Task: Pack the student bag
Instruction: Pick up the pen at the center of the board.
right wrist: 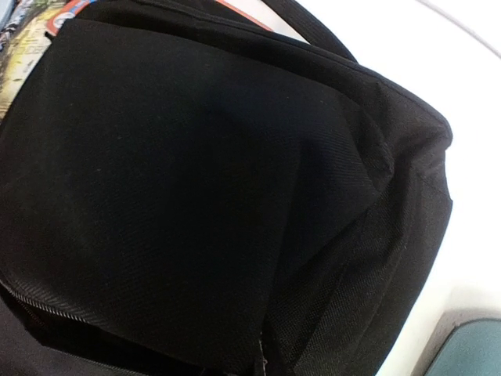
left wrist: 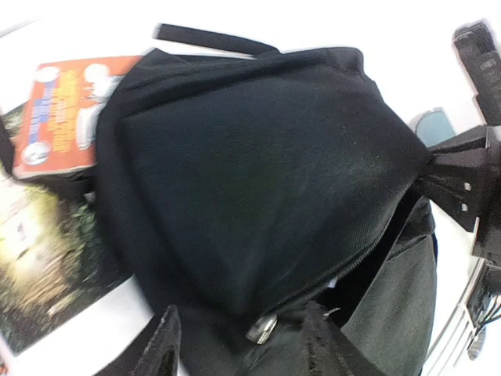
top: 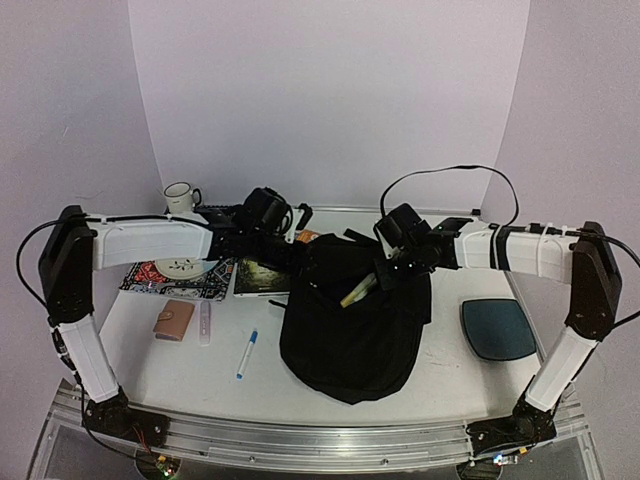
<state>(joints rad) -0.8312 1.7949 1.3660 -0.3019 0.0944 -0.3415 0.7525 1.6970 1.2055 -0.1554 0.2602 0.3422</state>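
The student bag is a large black backpack lying in the middle of the table, its mouth toward the far side. A yellowish item pokes out of the opening. My left gripper is open at the bag's top left, its fingers either side of the zip edge, with the silver zipper pull between them. My right gripper is shut on a pinch of the bag's fabric at the top right, which the left wrist view shows pulled taut toward it. Black fabric fills the right wrist view and hides those fingers.
An orange book and a dark-covered book lie left of the bag. Further left are a mug, a patterned mat, a brown wallet and a blue marker. A teal pad lies right.
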